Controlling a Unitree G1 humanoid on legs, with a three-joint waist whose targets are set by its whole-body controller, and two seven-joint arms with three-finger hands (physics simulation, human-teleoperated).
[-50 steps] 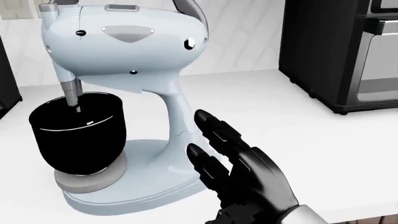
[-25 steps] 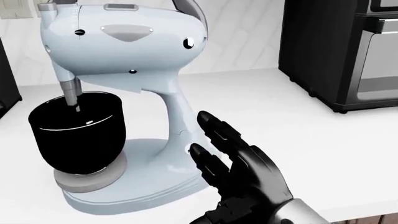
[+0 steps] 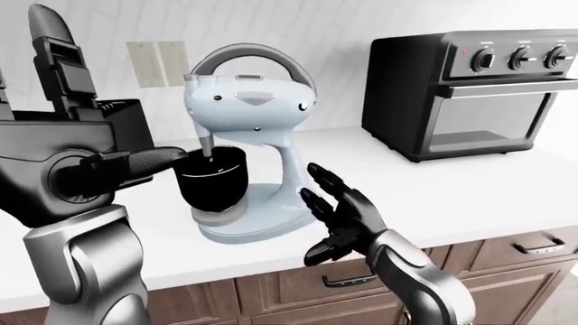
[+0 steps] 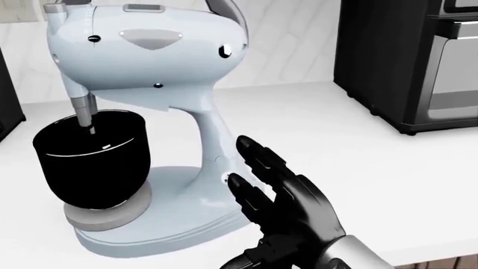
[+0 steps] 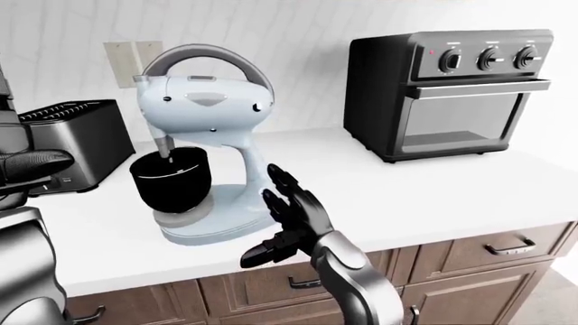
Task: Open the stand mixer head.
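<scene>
A pale blue stand mixer (image 4: 149,56) stands on the white counter (image 4: 336,134), its head down over a black bowl (image 4: 89,157) with the beater shaft inside. A grey handle arcs over the mixer head (image 5: 203,95). My right hand (image 4: 273,193) is open, fingers spread, just right of the mixer's neck and base, close to it without holding it. My left hand (image 3: 76,128) is raised at the left of the left-eye view, fingers open, apart from the mixer and partly covering what lies behind it.
A black toaster oven (image 5: 452,91) sits on the counter at the right. A black toaster (image 5: 68,142) stands left of the mixer. Wooden drawers with handles (image 5: 506,247) run below the counter edge.
My right hand has barely moved, staying beside the mixer's neck. The mixer head has not moved.
</scene>
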